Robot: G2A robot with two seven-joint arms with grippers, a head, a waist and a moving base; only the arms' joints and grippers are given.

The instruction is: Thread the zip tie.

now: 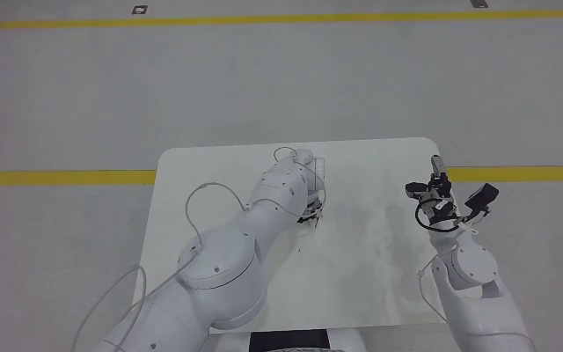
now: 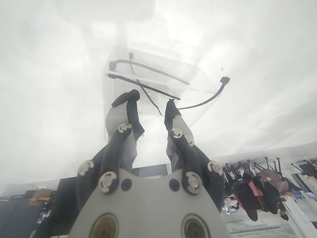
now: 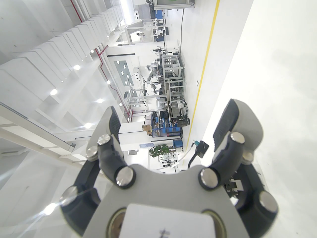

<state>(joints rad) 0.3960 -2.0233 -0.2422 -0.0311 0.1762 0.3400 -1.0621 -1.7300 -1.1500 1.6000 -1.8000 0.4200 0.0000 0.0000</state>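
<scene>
Several black zip ties (image 2: pixel 148 69) lie in a clear plastic box (image 2: pixel 205 80) on the white table (image 1: pixel 369 264). One more zip tie (image 2: pixel 210 97) curves out over the box's edge, its square head (image 2: pixel 224 80) on the table and its tail tip touching one fingertip (image 2: pixel 171 108). My left gripper (image 2: pixel 152 105) stands open right over the box, with another tie's tail lying between its fingers; from above it (image 1: pixel 310 211) sits near the table's middle. My right gripper (image 3: pixel 173 122) is open and holds nothing, raised near the table's right edge (image 1: pixel 427 180).
The box stands near the table's middle, under the left arm's wrist (image 1: pixel 286 189). Bare tabletop stretches between the two arms. A yellow floor line (image 1: pixel 79 177) runs behind the table.
</scene>
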